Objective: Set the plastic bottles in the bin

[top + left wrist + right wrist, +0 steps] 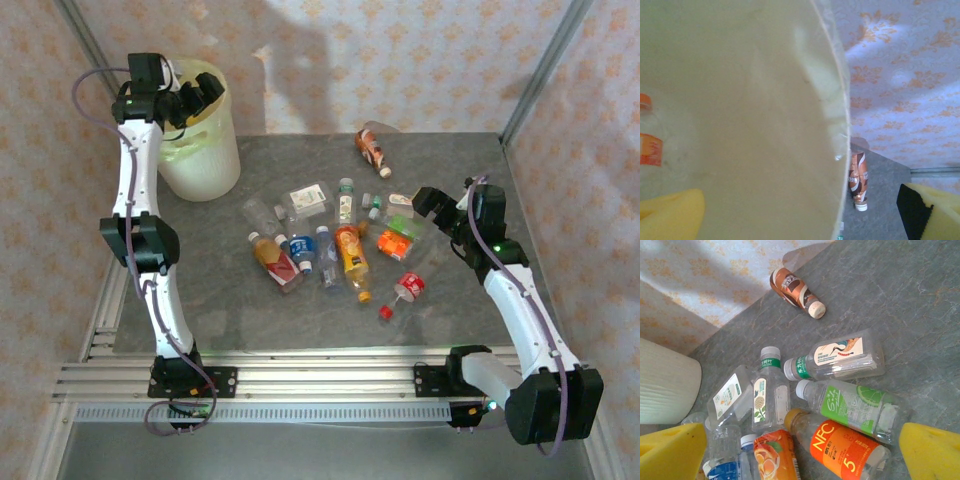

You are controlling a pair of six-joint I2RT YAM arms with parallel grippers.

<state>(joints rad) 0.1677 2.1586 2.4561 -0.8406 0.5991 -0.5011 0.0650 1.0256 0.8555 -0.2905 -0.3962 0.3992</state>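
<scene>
Your grey bench [220, 310] holds everything. The bin [205, 160] stands at its far left corner. It is big, round and pale yellow.

Your left end effector [200, 97] hangs over the bin's mouth. It is open. In the left wrist view its yellow pads [670, 215] sit far apart, one on each side of the bin's rim, and they hold nothing. One bottle with an orange cap [650, 140] lies inside the bin, against its wall.

Your right end effector [428, 205] is far to the right of the bin, high over the bench. It is open too, with its pads wide apart and nothing between them.

Most of the plastic bottles [330, 245] lie in a loose heap on the bench, to the right of the bin and nearer to you. The right wrist view looks across the back part of the heap toward the bin. There an orange-label bottle [845, 447] lies touching a green-label bottle [850, 407].

A brown bottle [371, 148] lies alone, right of the bin near the back wall. A red-label bottle [408, 287] lies at the heap's edge, far from the bin. A small red cap [385, 313] is on its neck.
</scene>
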